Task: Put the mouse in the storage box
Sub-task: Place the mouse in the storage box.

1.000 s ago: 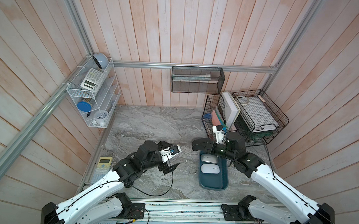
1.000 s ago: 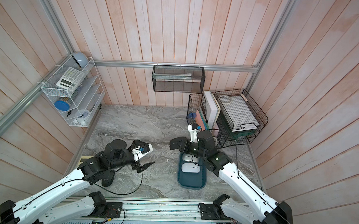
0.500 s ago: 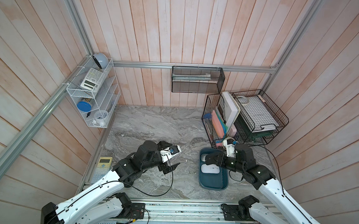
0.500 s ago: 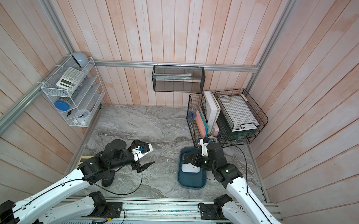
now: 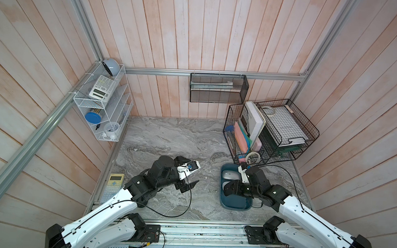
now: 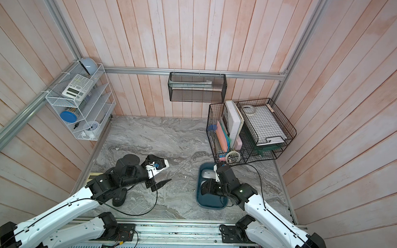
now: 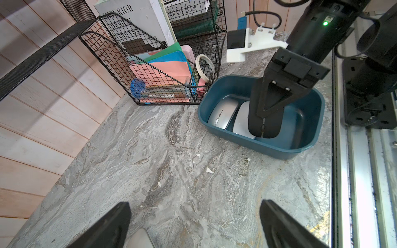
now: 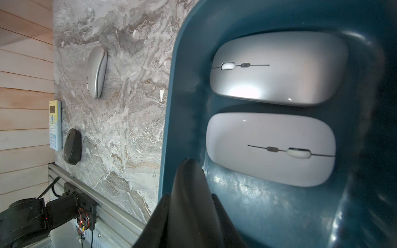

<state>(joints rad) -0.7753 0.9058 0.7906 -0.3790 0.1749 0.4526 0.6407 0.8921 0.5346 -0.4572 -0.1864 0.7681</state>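
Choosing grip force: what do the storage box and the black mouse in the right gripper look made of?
Likely both plastic. The storage box looks moulded and semi-gloss: soft highlights, rounded corners. The black mouse has a smooth matte shell with faint sheen.

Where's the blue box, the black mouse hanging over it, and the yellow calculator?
blue storage box [image 7: 268, 148]: left wrist view, on its outer side wall.
black mouse [image 7: 272, 126]: left wrist view, on its top beside the scroll wheel.
yellow calculator [image 5: 113, 188]: in a top view, on its keypad.
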